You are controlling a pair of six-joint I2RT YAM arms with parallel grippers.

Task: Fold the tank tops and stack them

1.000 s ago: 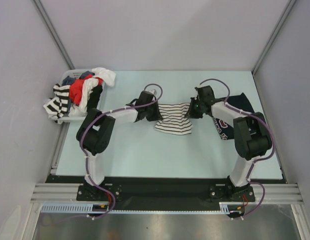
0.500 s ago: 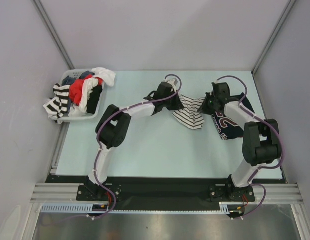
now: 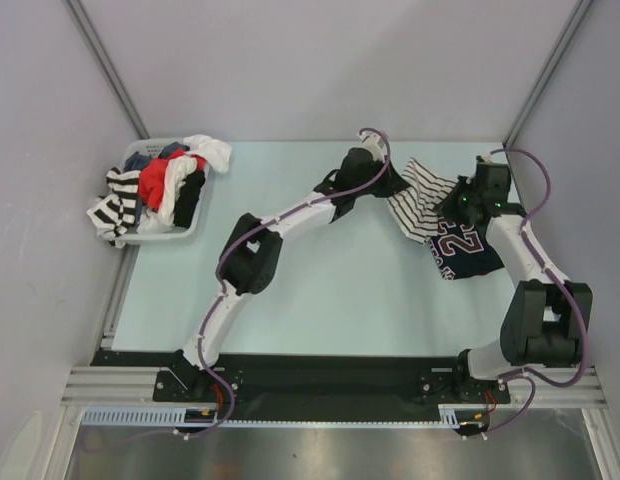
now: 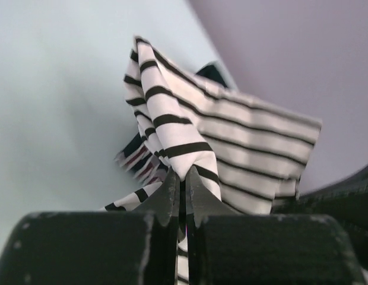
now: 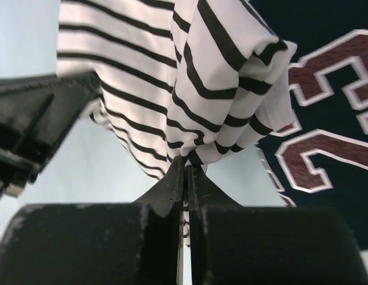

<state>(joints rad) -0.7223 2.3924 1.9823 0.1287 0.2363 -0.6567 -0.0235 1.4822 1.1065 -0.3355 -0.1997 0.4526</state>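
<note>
L gripper [image 4: 184, 181]: jaws pressed together, pinching a fold of striped top [image 3: 422, 200]. R gripper [image 5: 185, 171]: jaws also pressed tight, pinching another edge of same top. Striped top hangs bunched btwn the two grippers at far right of table [image 3: 320, 300]; looks lifted, and its right part overlaps jersey [image 3: 462, 245]. Jersey lies on table at right, maroon "23" w/ white outline face up, just beside R gripper.

R wrist view: striped cloth drapes in folds above the fingertips, jersey numerals just to the right. L wrist view: striped cloth spreads past the fingertips, w/ a bit of dark cloth and maroon trim behind it.

L arm is stretched far across toward the right side. R arm reaches fwd along the right edge.

Far left there's a basket [image 3: 150, 238] heaped w/ clothes [image 3: 165, 180]: red, white, b/w striped, dark. Some hang over the rim. It sits well apart from both grippers.
</note>
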